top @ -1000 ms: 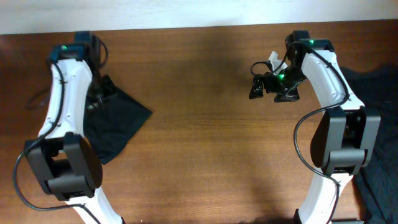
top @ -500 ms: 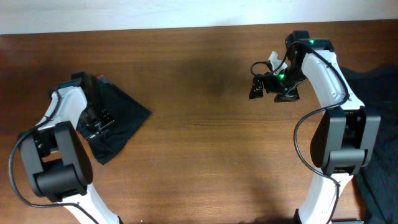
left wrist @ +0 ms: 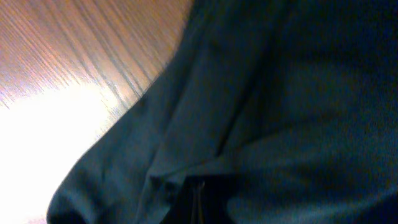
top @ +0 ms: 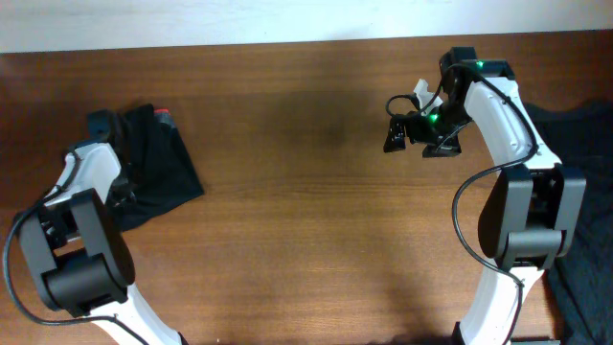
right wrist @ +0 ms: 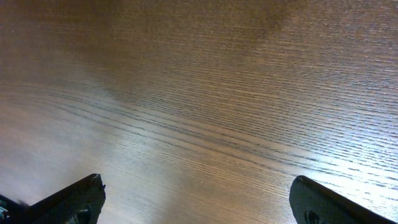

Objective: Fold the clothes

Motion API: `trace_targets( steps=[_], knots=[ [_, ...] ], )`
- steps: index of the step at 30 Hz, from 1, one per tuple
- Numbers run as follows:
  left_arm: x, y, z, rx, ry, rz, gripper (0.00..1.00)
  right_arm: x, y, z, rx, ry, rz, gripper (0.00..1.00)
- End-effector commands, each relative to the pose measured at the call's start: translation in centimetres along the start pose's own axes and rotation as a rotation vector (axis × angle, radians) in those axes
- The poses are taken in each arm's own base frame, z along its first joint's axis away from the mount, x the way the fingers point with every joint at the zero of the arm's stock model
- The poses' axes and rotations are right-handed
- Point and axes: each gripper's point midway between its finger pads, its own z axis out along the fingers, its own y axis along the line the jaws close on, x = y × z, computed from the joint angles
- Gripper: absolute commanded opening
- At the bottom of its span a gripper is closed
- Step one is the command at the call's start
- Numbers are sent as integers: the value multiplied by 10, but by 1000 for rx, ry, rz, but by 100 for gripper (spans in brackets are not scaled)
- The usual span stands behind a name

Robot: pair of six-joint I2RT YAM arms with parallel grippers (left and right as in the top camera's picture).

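The black trousers (top: pixel 158 165) lie bunched at the table's far left, and a bit of the red-edged waistband (top: pixel 165 117) shows at their top. My left gripper (top: pixel 123 195) is at their lower left edge, mostly hidden among the fabric. In the left wrist view dark fabric (left wrist: pixel 280 93) fills most of the frame and the jaws (left wrist: pixel 198 202) look closed together in a fold of it. My right gripper (top: pixel 407 130) hangs open and empty over bare wood at the upper right. Its fingertips stand wide apart in the right wrist view (right wrist: pixel 199 205).
A dark rumpled heap of garments (top: pixel 586 125) lies along the right edge and reaches the lower right corner (top: pixel 584 287). The brown wooden table (top: pixel 306 211) spans the view, with a pale wall strip at the back.
My left arm has swung down and to the left, dragging the trousers leftward. They are now bunched narrower near the table's left edge. The right arm has not moved.
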Motion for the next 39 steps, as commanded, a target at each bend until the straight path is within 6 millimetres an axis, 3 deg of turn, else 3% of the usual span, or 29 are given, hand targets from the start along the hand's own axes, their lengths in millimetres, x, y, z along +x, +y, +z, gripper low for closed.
trace_targets(
  steps=[1,6,12,15,17,23,29,34,39],
  knots=[
    [-14,15,10,-48,-49,18,1,-3,2,-12,8,-33,-17,99],
    [-40,13,0,-24,-111,42,1,-3,2,-12,8,-33,-17,99],
    [-79,5,-58,65,-165,28,0,-3,2,-12,8,-33,-16,99],
    [-76,-20,-87,246,-108,42,0,-3,2,-12,8,-33,-16,99],
    [-65,-30,-92,313,-54,48,0,-3,2,-12,8,-33,-17,99],
    [-10,-18,-69,246,143,9,0,-3,2,-12,8,-33,-16,99],
    [26,-22,-32,231,187,30,0,-3,2,-12,8,-33,-16,99],
    [39,-26,-4,246,150,23,0,-3,2,-12,8,-33,-16,99],
    [34,-24,11,226,76,11,0,-3,2,-12,8,-33,-16,99]
  ],
)
